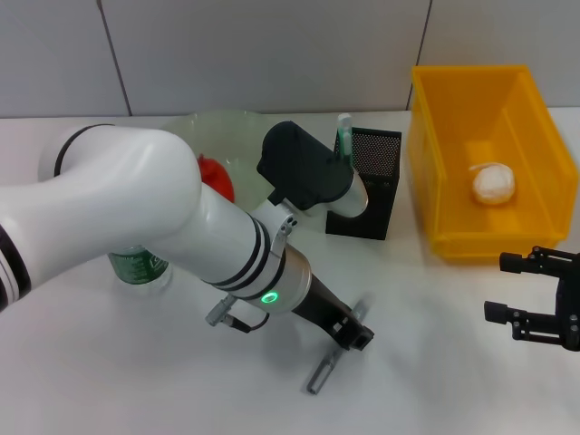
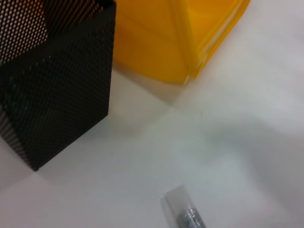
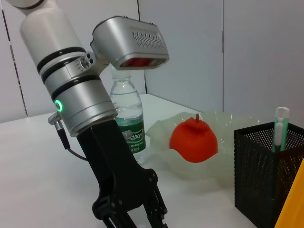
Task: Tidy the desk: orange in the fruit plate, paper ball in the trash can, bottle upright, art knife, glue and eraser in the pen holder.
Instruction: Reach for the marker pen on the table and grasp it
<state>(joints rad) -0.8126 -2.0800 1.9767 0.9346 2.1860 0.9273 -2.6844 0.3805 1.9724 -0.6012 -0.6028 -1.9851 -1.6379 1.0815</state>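
Lowest in the head view, a grey metallic stick, the art knife [image 1: 322, 370], is seen lying on the white desk [image 1: 136, 381] at lower centre, its middle under the black left gripper [image 1: 353, 333]. That gripper's fingers are partly apart, not closed on the knife. In the left wrist view only one blurred grey end of the knife [image 2: 183, 213] is shown near the lower edge. The white left arm [image 1: 163, 217] is stretched across the left half of the head view.

At the lower right edge the black right gripper [image 1: 535, 299] is held over bare desk, its fingers spread apart with nothing between them.

A black square mesh pen holder [image 1: 367, 186] is placed at upper centre, and a slim mint-green glue tube [image 1: 343, 136] is stood upright inside it. To its right, close beside it, a bright yellow rectangular trash can [image 1: 435, 163] is set, with a white wadded paper ball [image 1: 494, 183] lying inside.

At upper left of centre a translucent pale green fruit plate [image 1: 227, 127] with a wavy rim is partly hidden by the arm; a red-orange fruit, the orange [image 3: 194, 141], is sat in it. A clear plastic bottle [image 3: 127, 118] with a green label is stood upright beside the plate.
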